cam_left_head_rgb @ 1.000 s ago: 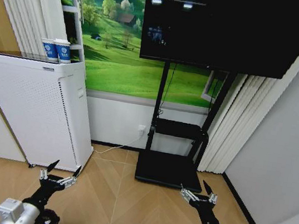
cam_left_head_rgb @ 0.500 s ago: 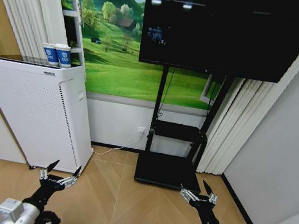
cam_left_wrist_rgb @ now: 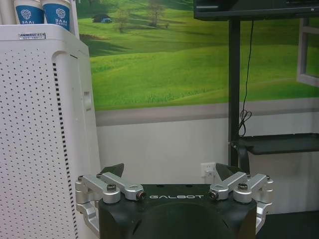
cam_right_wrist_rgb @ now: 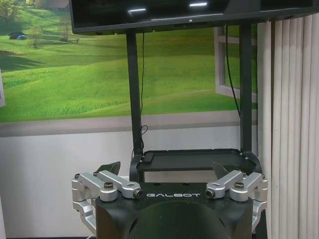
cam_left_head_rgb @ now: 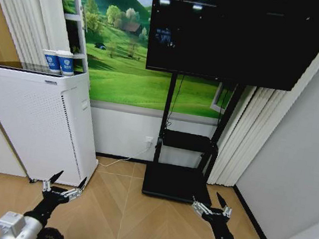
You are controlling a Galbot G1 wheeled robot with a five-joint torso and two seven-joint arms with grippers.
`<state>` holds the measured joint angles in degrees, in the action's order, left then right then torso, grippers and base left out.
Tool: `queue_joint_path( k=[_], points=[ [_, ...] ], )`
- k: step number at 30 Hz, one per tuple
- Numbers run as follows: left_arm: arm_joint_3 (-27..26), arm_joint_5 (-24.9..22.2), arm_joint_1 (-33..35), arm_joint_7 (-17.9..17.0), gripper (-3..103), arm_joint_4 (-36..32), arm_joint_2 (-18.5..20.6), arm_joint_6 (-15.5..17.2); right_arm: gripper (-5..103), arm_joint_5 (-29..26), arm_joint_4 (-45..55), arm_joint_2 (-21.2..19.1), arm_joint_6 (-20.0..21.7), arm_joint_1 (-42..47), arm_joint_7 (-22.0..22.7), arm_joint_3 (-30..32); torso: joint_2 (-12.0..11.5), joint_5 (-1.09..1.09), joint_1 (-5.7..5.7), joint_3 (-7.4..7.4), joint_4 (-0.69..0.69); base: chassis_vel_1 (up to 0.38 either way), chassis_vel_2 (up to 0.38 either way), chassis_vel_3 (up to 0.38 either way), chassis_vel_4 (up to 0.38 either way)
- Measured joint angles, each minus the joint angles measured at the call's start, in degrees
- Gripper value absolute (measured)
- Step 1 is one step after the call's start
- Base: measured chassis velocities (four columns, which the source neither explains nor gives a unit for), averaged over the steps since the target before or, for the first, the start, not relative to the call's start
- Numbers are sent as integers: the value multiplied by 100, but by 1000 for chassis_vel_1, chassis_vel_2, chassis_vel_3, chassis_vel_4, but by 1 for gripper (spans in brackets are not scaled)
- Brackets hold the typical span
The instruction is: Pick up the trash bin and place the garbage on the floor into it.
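The trash bin and the garbage are out of view. The wooden herringbone floor (cam_left_head_rgb: 127,217) lies bare between my arms. My left gripper (cam_left_head_rgb: 69,182) hangs low at the left, open, with nothing between its fingers. My right gripper (cam_left_head_rgb: 211,205) hangs low at the right, open as well and holding nothing. In the left wrist view the left gripper (cam_left_wrist_rgb: 169,172) points at the white wall beside the appliance. In the right wrist view the right gripper (cam_right_wrist_rgb: 165,168) points at the black stand's shelf (cam_right_wrist_rgb: 194,159).
A tall white perforated appliance (cam_left_head_rgb: 33,119) stands at the left with two blue paper cups (cam_left_head_rgb: 58,62) on top. A black TV (cam_left_head_rgb: 238,35) on a stand with a floor base (cam_left_head_rgb: 171,184) faces me. White curtains (cam_left_head_rgb: 246,138) and a grey wall close off the right.
The whole picture has shifted a little to the left, so the camera has moved. Both grippers keep their place and stay open.
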<state>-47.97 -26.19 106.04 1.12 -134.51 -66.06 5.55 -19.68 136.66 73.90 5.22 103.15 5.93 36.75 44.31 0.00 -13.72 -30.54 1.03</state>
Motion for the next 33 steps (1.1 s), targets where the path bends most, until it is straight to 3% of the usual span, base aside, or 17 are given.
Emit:
queue_joint_path(
  k=[20, 33],
  points=[
    [0, 0, 0, 0, 100, 0, 0, 0, 100, 0, 0, 0, 0, -1, 0, 0, -24, 0, 7, 13, -1, 7, -9, -13, 11],
    [0, 0, 0, 1, 100, 0, 0, 0, 100, 0, 0, 0, 1, 0, 0, 0, -44, 1, 18, 25, 0, 192, -178, -186, 187]
  ],
)
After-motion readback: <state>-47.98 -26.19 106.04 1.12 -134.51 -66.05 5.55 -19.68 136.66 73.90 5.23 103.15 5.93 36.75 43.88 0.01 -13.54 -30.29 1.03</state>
